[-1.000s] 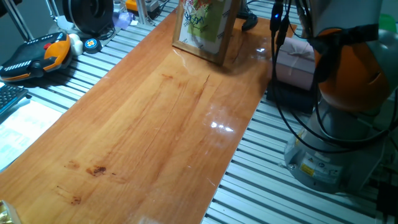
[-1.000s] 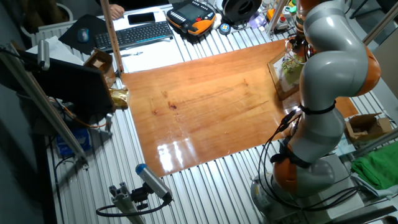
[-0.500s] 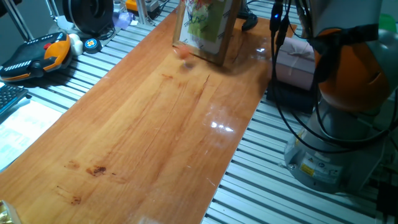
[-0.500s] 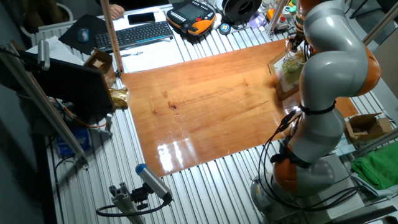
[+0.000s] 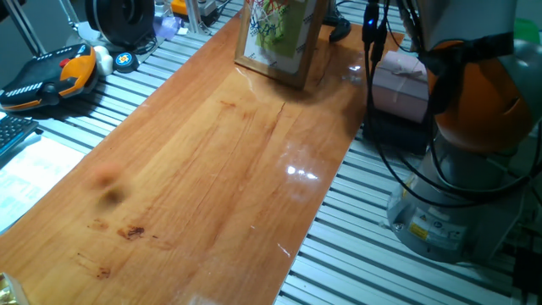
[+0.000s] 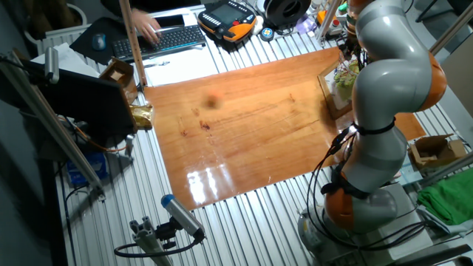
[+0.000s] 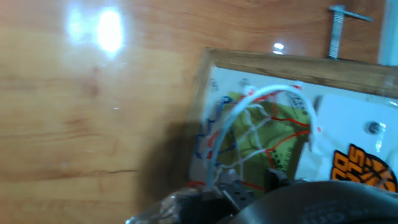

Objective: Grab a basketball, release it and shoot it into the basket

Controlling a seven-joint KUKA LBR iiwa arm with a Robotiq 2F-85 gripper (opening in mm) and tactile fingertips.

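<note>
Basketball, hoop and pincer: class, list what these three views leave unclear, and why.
- Basketball: just an orange motion smear in both fixed views; lines unreadable.
- Basket: hand view blurred; top cut off in one fixed view, arm-hidden in the other.
- Pincer: fingertips below the hand view's edge; state unseen.

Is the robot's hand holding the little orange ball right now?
No. The basketball is a blur out over the wooden table, far from the basket, so the gripper does not hold it.
</note>
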